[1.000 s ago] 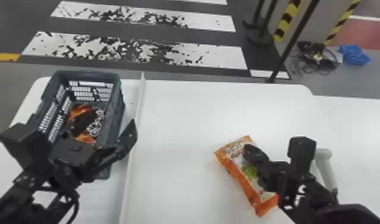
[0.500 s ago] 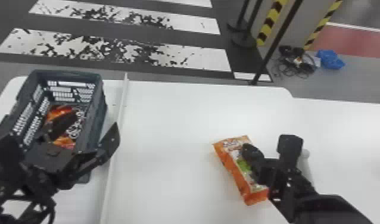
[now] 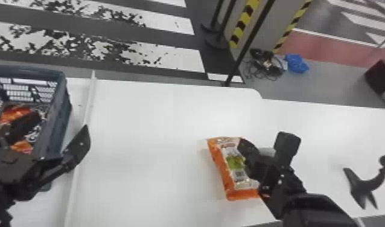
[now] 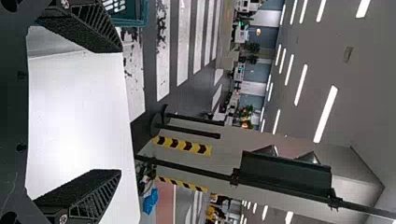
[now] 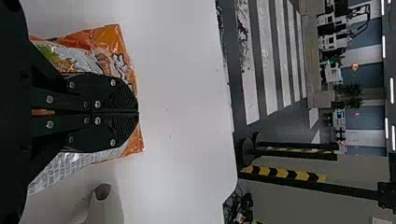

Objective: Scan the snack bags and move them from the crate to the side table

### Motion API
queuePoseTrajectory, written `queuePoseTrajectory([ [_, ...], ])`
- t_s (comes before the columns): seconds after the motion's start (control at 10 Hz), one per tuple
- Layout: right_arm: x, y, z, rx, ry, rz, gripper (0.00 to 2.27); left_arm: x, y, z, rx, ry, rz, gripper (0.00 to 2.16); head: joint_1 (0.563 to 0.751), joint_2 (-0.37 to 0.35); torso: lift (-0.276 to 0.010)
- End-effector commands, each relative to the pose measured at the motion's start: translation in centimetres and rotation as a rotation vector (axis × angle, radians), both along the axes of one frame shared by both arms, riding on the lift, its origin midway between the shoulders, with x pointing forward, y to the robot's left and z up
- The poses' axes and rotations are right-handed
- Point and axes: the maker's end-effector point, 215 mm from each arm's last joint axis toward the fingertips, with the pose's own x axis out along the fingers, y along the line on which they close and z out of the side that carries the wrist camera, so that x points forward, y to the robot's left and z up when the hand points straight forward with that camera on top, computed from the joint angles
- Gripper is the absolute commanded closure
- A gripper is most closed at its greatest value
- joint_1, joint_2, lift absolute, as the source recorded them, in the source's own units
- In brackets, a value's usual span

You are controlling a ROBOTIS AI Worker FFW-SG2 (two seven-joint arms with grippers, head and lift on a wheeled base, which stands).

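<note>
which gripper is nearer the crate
Left: the left gripper is close by the crate; the right gripper is well off to the right, holding the orange snack bag.

Dark grey floor (image 3: 170, 39) crossed by broad white stripes (image 3: 189, 58), red floor patch (image 3: 309, 48), yellow-and-black chevron strips (image 3: 242, 24), slim black pole (image 3: 251, 39), long white ceiling lights (image 4: 325, 114)

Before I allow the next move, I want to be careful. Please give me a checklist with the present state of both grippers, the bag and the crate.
1. Right gripper fingers together: ok.
2. Orange snack bag held firmly: cannot tell.
3. Bag scanned: cannot tell.
4. Left gripper open: ok.
5. Crate emptied: not ok, orange packaging lies inside.
</note>
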Motion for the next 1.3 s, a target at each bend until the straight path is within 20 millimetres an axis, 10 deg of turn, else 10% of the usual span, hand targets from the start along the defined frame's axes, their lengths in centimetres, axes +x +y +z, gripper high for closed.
queuePoseTrajectory([
  [0.0,-1.8,0.5,2.9,0.040,-0.048,-0.008,2.24,-0.1,-0.2,0.1,-0.002,-0.004,-0.001,0.07,0.695,-0.330,-0.087],
  [0.4,-5.4,-1.6,1.8,0.018,-0.023,-0.041,2.24,0.1,-0.2,1.1,-0.020,-0.038,-0.003,0.07,0.695,-0.350,-0.087],
  [1.2,-6.5,3.2,-3.1,0.084,0.033,-0.029,2.24,1.5,0.6,0.8,-0.055,-0.044,-0.010,0.07,0.695,-0.316,-0.087],
])
